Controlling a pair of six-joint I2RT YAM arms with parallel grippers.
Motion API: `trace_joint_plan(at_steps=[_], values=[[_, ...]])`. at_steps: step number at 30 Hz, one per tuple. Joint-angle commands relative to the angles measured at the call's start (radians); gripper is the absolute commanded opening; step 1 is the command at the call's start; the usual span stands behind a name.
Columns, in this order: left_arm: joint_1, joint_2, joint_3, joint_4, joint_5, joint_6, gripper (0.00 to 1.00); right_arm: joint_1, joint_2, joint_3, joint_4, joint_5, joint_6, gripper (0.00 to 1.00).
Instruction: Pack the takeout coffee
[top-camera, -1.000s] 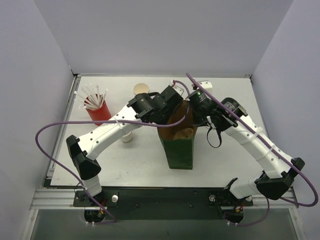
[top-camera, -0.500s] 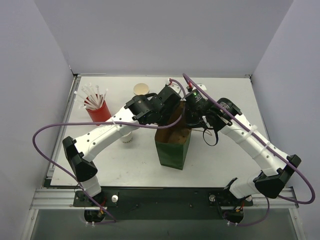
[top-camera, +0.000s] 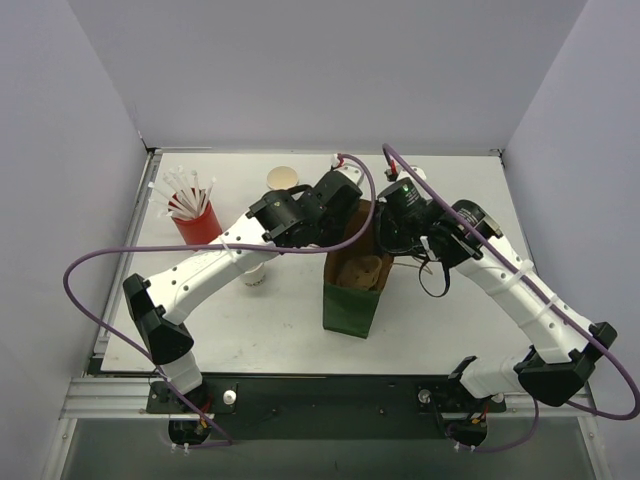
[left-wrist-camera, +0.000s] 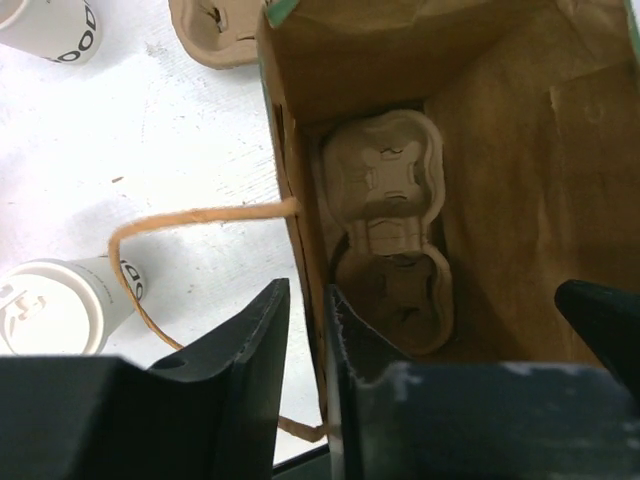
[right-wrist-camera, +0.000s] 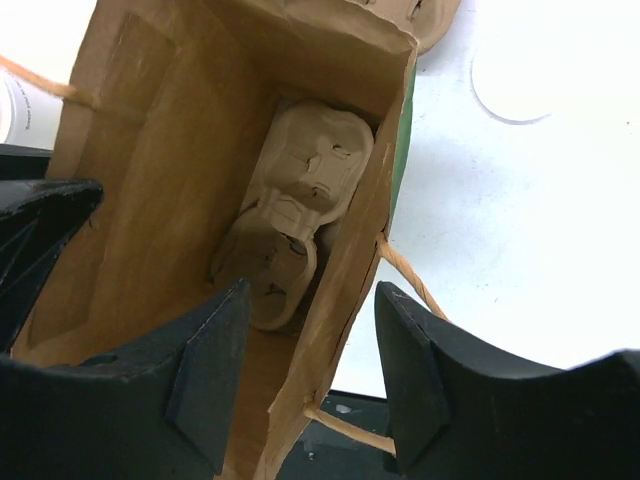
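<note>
The left claw had just eased its fingers slightly apart around one wall of the paper bag. The right claw had spread wider astride the opposite wall, so the bag stood released, open, with a cardboard cup tray at its bottom. The lidded coffee cup waited outside on the table beside the bag, apparently next to be packed.

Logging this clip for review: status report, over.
Left gripper and right gripper open, straddling paper bag walls. Takeout coffee on table, unpacked. Cup carrier in bag bottom.
</note>
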Motion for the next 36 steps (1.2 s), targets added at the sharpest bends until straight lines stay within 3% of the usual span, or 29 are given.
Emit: trace_joint_plan(at_steps=[1,3,10,17,23,29,36], values=[[0.01,-0.042,0.068,0.056,0.017,0.006,0.35,-0.023,-0.013,0.015,-0.02,0.019,-0.005,0.48],[0.011,-0.046,0.09,0.056,0.031,0.017,0.43,-0.026,-0.011,0.017,-0.022,0.016,-0.01,0.48],[0.028,-0.087,0.165,0.035,0.065,0.029,0.55,-0.037,-0.02,0.048,-0.022,0.007,-0.024,0.48],[0.111,-0.185,0.176,-0.033,0.008,0.029,0.68,-0.038,-0.042,0.074,-0.014,0.012,-0.034,0.53],[0.281,-0.283,-0.04,-0.044,-0.018,0.032,0.84,-0.044,-0.1,0.054,0.006,0.015,-0.041,0.57],[0.401,-0.311,-0.319,0.017,0.019,0.023,0.87,-0.046,-0.164,0.003,0.021,0.007,-0.044,0.66],[0.449,-0.219,-0.424,0.044,0.001,-0.024,0.88,-0.046,-0.203,-0.052,0.046,-0.01,-0.044,0.75]])
